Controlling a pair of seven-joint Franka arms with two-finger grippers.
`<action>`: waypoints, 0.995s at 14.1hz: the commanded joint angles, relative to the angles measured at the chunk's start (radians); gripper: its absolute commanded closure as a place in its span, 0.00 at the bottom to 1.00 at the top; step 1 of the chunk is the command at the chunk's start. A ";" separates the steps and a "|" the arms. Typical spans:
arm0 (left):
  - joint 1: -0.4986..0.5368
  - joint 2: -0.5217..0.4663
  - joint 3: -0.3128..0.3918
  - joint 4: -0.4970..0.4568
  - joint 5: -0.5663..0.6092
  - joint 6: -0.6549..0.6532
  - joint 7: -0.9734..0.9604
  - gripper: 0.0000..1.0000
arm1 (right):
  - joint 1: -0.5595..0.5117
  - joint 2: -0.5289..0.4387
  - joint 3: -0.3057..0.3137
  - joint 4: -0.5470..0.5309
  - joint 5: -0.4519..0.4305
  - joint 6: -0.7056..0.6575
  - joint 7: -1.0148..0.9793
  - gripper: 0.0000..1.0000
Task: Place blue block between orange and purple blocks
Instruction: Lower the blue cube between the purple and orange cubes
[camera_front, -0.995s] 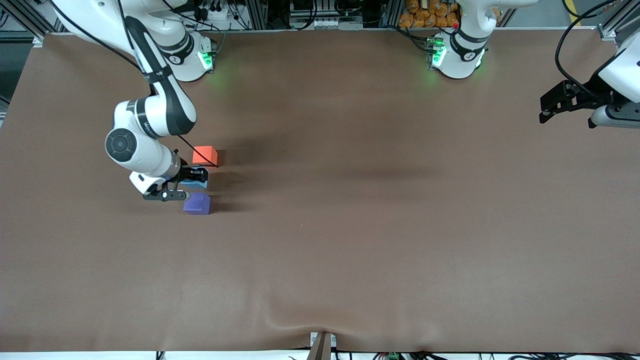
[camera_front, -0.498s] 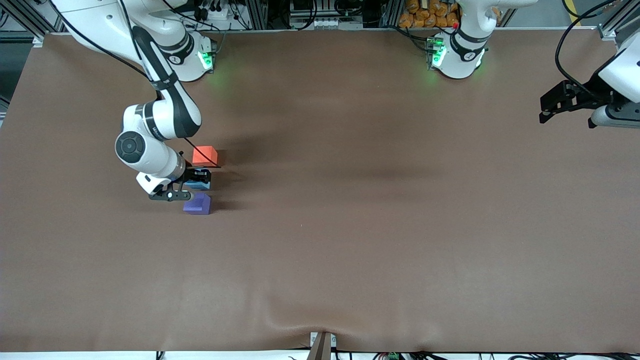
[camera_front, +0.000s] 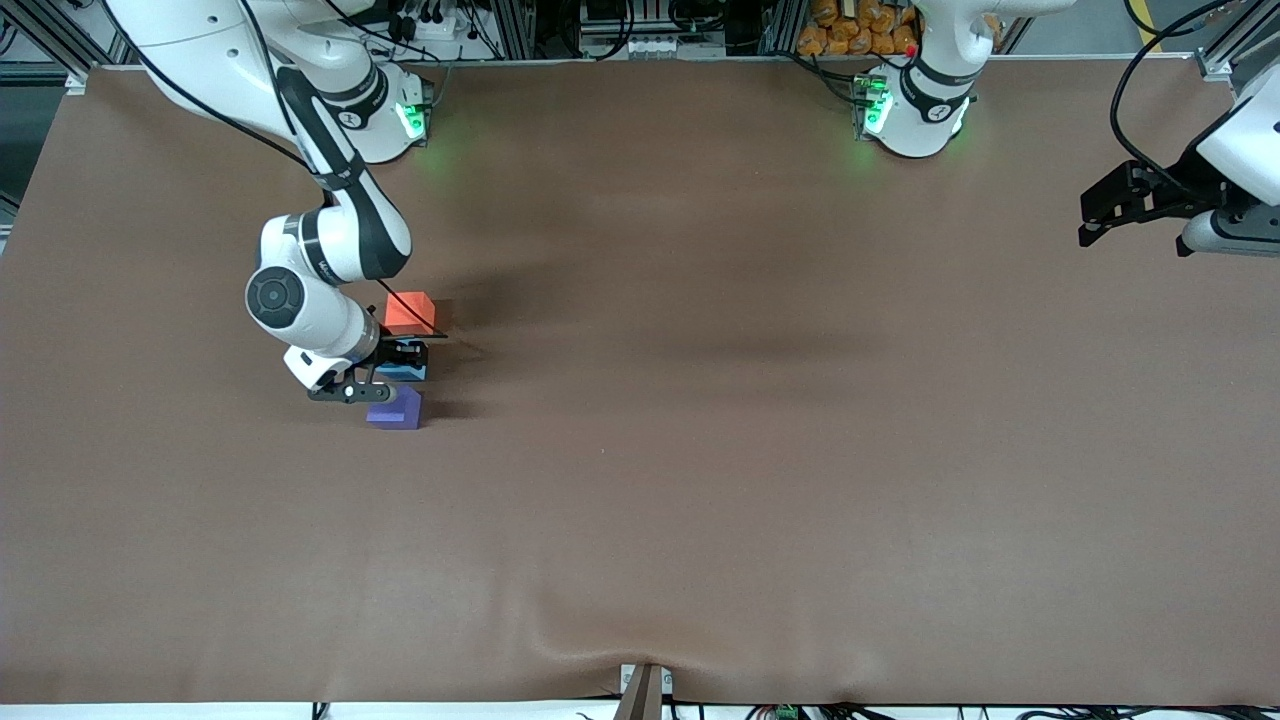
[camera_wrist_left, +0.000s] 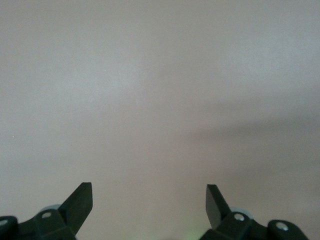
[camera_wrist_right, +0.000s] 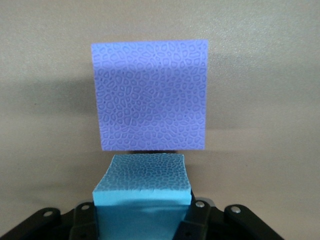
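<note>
You are lowering the blue block (camera_front: 408, 371) — clamped in the right gripper (camera_front: 400, 358) — between the orange block (camera_front: 408, 311) and purple block (camera_front: 394, 408), near the right arm's table edge. Next, probably release — squarely. The left gripper (camera_front: 1100, 210) is waiting, fingers spread.
</note>
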 joint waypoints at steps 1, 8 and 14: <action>0.008 0.006 -0.006 0.021 -0.016 -0.023 -0.004 0.00 | 0.000 0.003 0.001 -0.020 -0.020 0.042 0.015 1.00; 0.009 0.006 -0.006 0.021 -0.016 -0.023 -0.004 0.00 | -0.018 0.017 0.001 -0.019 -0.020 0.042 0.016 0.37; 0.009 0.007 -0.006 0.021 -0.016 -0.021 -0.004 0.00 | -0.021 -0.035 0.002 0.064 -0.016 -0.115 0.024 0.00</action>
